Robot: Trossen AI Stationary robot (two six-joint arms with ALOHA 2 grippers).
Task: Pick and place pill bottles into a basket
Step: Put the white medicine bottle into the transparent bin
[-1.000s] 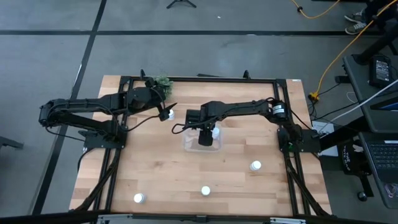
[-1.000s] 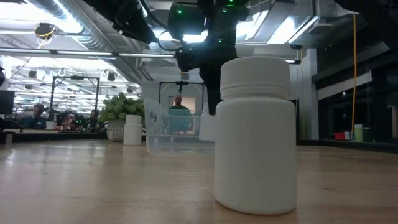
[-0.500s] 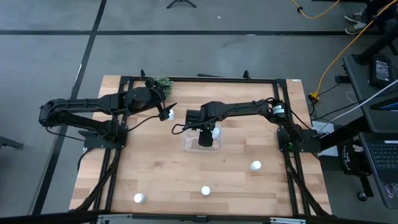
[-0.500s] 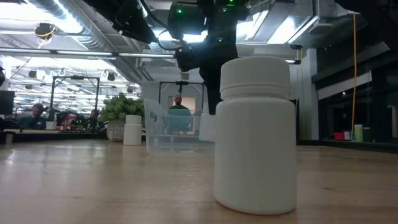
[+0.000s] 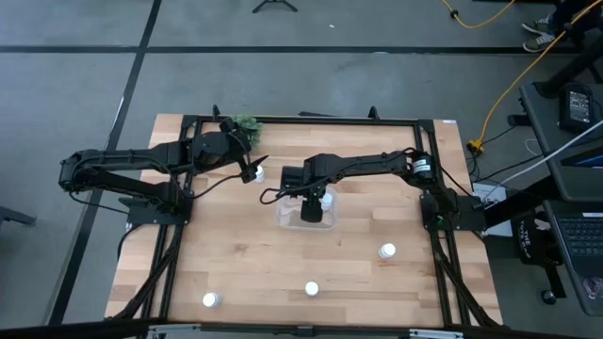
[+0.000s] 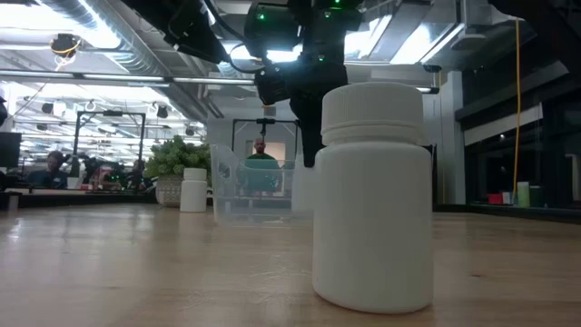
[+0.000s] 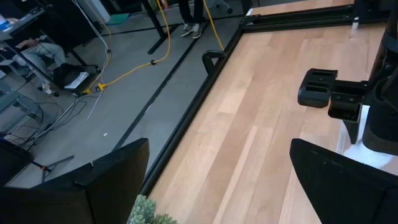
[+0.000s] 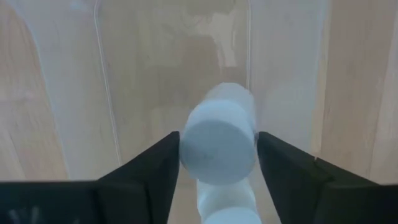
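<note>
The pale wooden counter (image 5: 245, 254) is bordered by a black metal frame (image 5: 301, 121), and its near half lies mostly bare. The left dark arm's gripper (image 5: 252, 170) waits at the far left part of the counter beside the small green bushy plant (image 5: 247, 124), its fingers (image 7: 112, 180) spread wide apart and holding nothing. The right dark arm reaches in to the counter's middle, its gripper (image 5: 311, 209) pointing down over the small clear plastic rectangular basket (image 5: 285, 222). In the right wrist view its fingers (image 8: 152, 171) are opening around a tiny white cylindrical pill bottle (image 8: 219, 149) with a round cap, inside the basket and close to one low clear wall. Three more white pill bottles stand well apart along the counter's near edge: one left (image 5: 210, 300), one centre (image 5: 311, 289), one right (image 5: 386, 250), with open wood around each. Another white bottle (image 5: 326, 200) sits inside the basket just beside the right gripper.
</note>
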